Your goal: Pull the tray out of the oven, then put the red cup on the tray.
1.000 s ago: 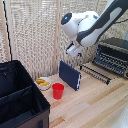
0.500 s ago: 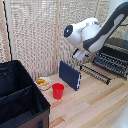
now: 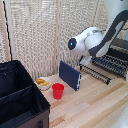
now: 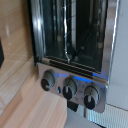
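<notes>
The red cup (image 3: 58,90) stands near, left of the navy slab (image 3: 70,75): light, rigid plastic; grasp its rim. Far right, the oven (image 4: 75,45) holds the stiff tray (image 3: 111,64); grip its front edge. I cannot tell my claw's state.

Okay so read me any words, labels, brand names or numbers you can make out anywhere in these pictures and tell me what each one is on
No text can be read in either view.
Oven: the panel around its three knobs shows only blurred blue glints, no legible marks.
Navy-blue slab: plain face, no lettering visible.
Red cup, white bowl, black fabric case: no print visible at this size.
</notes>
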